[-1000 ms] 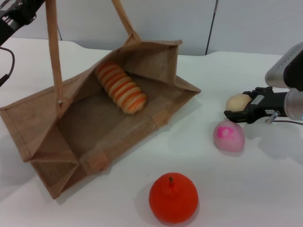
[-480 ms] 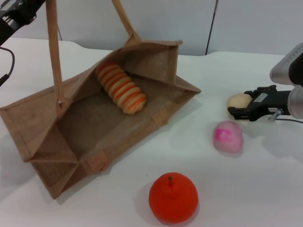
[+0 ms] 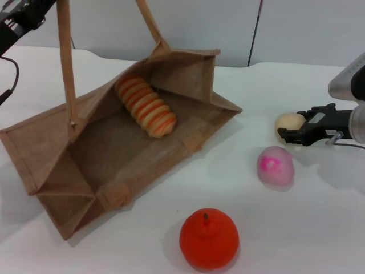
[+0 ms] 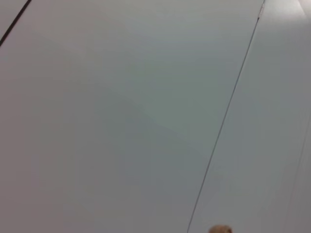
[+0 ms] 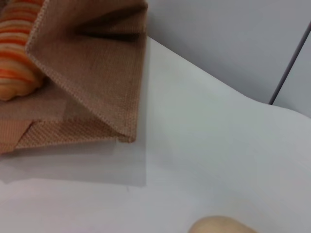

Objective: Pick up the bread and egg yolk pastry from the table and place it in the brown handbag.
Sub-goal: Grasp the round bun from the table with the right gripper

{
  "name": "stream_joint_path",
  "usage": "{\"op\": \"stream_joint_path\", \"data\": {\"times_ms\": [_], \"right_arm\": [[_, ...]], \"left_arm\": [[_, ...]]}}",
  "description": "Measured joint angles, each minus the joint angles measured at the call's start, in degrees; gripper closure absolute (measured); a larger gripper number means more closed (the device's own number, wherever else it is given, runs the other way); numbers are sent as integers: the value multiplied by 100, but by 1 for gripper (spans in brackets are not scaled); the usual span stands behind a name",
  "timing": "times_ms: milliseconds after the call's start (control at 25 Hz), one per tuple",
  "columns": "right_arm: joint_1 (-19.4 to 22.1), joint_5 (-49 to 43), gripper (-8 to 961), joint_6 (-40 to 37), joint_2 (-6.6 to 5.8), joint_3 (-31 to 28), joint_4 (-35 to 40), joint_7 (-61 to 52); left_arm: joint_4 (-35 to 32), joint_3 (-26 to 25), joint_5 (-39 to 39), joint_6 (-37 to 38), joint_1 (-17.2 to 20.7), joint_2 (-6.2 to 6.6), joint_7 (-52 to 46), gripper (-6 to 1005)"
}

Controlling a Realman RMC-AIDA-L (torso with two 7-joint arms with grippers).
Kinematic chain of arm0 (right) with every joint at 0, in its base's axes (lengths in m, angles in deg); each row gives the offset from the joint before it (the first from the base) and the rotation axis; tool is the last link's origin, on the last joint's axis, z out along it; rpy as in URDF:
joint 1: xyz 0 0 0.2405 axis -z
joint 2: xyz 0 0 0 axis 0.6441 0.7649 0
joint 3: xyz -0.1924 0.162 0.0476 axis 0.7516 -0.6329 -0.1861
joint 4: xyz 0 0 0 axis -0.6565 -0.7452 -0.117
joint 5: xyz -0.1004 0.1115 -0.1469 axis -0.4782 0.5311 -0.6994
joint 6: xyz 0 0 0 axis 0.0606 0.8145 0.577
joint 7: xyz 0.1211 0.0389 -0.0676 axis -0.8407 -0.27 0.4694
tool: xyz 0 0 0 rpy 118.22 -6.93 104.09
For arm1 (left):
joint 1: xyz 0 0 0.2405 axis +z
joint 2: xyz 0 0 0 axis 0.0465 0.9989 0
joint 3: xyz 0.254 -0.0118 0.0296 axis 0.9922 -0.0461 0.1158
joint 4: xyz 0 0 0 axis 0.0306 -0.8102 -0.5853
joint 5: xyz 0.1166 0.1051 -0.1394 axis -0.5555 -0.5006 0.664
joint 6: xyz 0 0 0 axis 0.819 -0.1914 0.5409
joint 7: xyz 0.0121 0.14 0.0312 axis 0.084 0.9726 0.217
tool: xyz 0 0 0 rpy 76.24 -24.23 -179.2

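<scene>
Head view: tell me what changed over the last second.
The right tool backed off toward the robot's right, away from the pink ball, staying beside the egg yolk pastry without lifting it. The bread in the brown handbag, the orange fruit and the left arm holding a handle stayed put.

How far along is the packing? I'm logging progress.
Done: the bread lies inside the brown handbag. In hand: the right gripper is beside the egg yolk pastry, which sits on the table. Left: grasping and bagging it.
</scene>
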Motion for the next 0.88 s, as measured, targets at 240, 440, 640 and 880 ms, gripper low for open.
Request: {"op": "stream_joint_path", "data": {"times_ms": [240,440,640,880], "right_arm": [[3,-11,329,-4,2,1,37,-10],[2,-8,333,-56,3,-24,54,-18],[8,-7,341,-156,2,-201,62,-11],[17,-5,350,-183,-7,-234,70,-2]], "left_arm": [[0,23,0,132,-8,0,-32,822],[1,23,-7,154,-15,0,-36,817],[1,23,-9,192,-22,-8,-39,813],[1,23,-9,195,-25,-9,-49,807]]}}
